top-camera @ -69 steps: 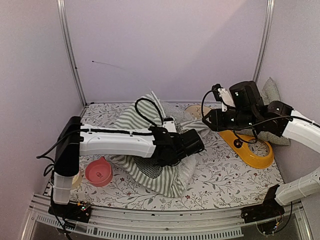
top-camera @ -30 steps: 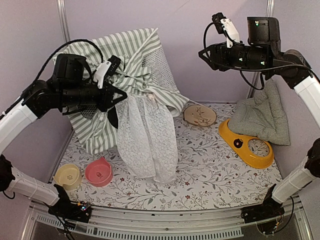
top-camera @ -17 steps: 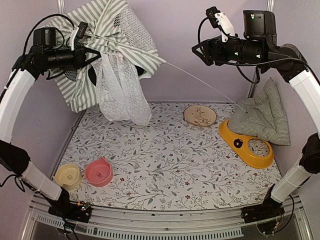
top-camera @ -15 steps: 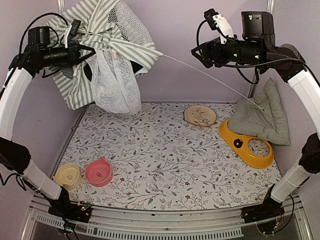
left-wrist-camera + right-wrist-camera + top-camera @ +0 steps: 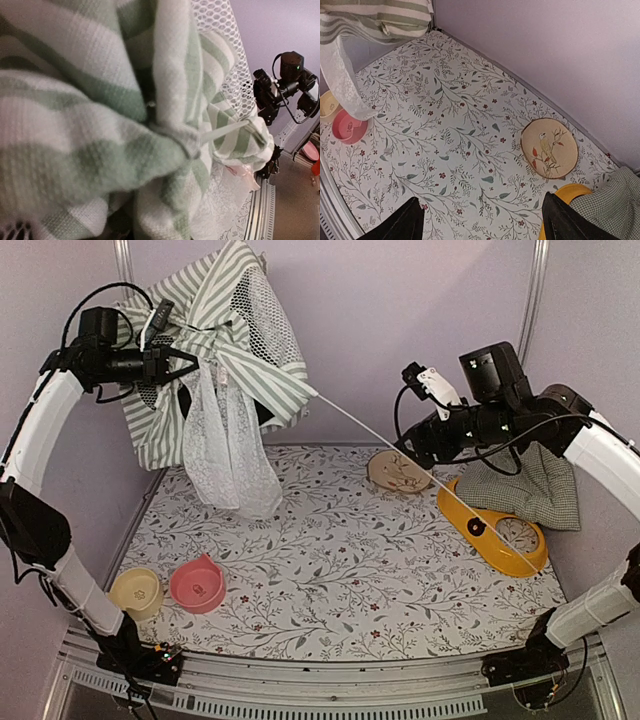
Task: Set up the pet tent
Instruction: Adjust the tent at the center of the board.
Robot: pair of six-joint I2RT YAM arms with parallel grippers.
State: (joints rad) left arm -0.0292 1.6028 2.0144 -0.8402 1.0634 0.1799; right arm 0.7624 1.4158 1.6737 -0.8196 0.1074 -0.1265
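Left gripper (image 5: 183,362) is up high at the back-left corner, clamped into bunched striped fabric of the pet tent (image 5: 235,300); its wrist view is mostly cloth, fingers hidden. Tent hangs clear of the floral-print mat (image 5: 350,560), lace curtain (image 5: 228,450) drooping to just above it, mesh panel (image 5: 272,312) facing right. One thin white pole (image 5: 370,435) slants from the tent down towards the right arm.

Right gripper (image 5: 481,198) is spread wide with nothing between the fingers, well apart from the tent, over the mat near the bird-painted wooden disc (image 5: 398,471).

Lilac walls, metal corner posts. Pink bowl (image 5: 197,584) and cream bowl (image 5: 135,592) front left. Yellow feeder tray (image 5: 497,535) and gingham cushion (image 5: 530,488) at right.
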